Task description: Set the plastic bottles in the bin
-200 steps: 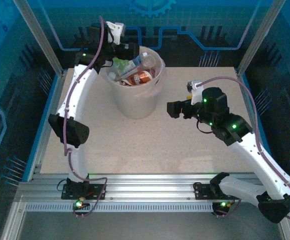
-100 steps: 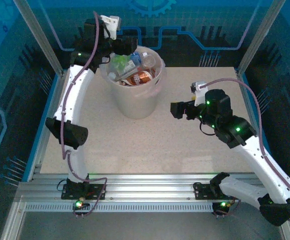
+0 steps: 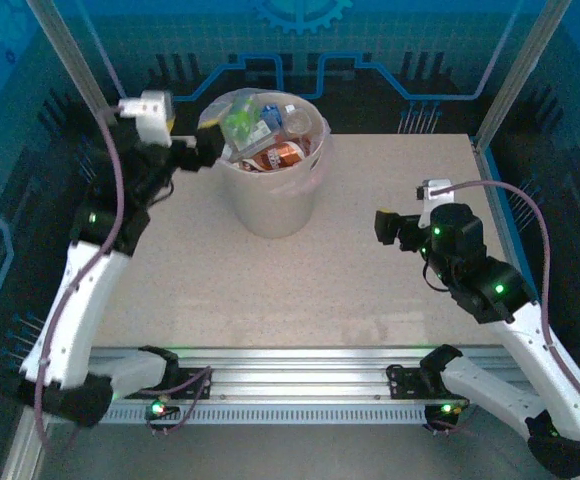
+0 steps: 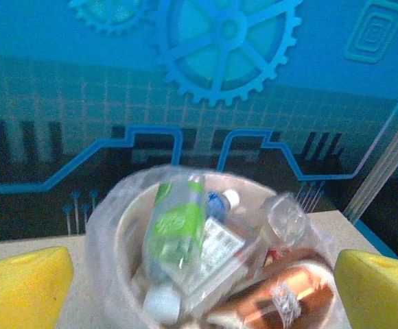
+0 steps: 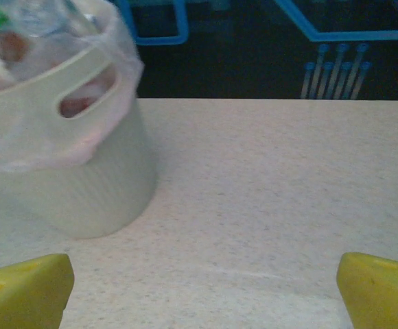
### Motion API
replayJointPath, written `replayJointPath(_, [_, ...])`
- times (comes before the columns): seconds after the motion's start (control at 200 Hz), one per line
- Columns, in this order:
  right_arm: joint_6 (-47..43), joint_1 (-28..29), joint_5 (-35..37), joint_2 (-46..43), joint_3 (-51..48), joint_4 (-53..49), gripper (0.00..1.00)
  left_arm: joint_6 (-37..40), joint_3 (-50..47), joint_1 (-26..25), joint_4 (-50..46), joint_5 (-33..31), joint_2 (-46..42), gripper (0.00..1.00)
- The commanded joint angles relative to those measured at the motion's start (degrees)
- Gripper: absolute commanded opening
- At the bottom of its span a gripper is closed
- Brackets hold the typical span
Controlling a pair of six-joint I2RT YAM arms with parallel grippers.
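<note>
Top external | left end effector [image 3: 204, 152] wide, empty | right end effector [image 3: 384, 227] wide, empty

The bin [image 3: 270, 195] stands at the far middle of the surface [image 3: 350, 290], plastic bottles [image 3: 268, 135] heaped to its rim. Bare surface lies open between it and the right gripper [image 3: 383, 226], and across the near half. The left gripper [image 3: 208, 152] hangs just beside the bin's left rim, fingers wide apart.
</note>
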Motion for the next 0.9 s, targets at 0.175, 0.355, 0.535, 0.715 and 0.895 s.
replayJointPath(0.175, [-2.0, -2.6, 9.6, -4.9, -9.7, 2.3, 1.0, -9.9, -30.0, 0.0, 2.5, -13.7, -19.6, 0.99])
replayJointPath(0.355, [-5.4, -2.8, 12.0, -7.3, -19.4, 9.1, 1.0, -8.5, -40.6, 0.0, 2.3, -16.7, -27.1, 0.99])
replayJointPath(0.535, [-6.2, -3.3, 14.2, -10.1, -28.2, 16.1, 1.0, -5.7, -48.6, 0.0, 5.8, -18.3, -31.2, 0.99])
replayJointPath(0.715, [-8.5, -4.5, 14.1, -10.8, -33.2, 20.9, 1.0, -1.3, -55.9, 0.1, 13.8, -20.3, -31.6, 0.99])
replayJointPath(0.895, [-8.9, -7.5, 12.1, -8.5, -35.7, 24.0, 1.0, 1.9, -62.9, 0.1, 25.6, -20.6, -29.5, 0.99])
